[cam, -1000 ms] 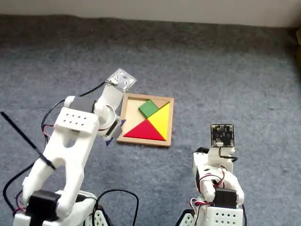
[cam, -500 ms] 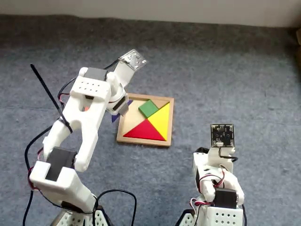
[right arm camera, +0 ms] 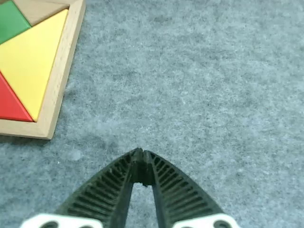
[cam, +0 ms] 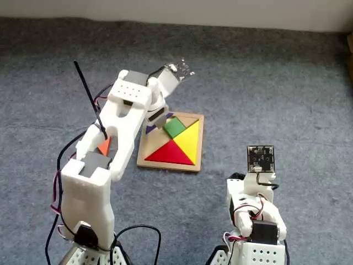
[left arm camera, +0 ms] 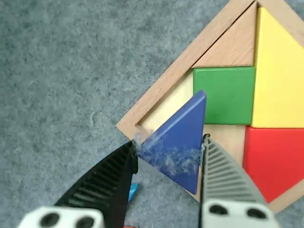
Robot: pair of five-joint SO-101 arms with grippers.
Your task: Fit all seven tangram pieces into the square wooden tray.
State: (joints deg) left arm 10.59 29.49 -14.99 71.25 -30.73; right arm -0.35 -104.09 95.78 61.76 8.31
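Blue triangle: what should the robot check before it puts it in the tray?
1. Grip on the blue triangle: ok, the left tool pinches it from both sides.
2. Free spot in the tray: ok, bare wood shows in the corner beside the green square.
3. Triangle lined up with that spot: not ok, part of it hangs over the rim and the carpet.
4. Placed pieces lying flat: ok for the green square, yellow triangle and red triangle.
5. Right tool out of the way: ok, shut over the carpet, off the tray.
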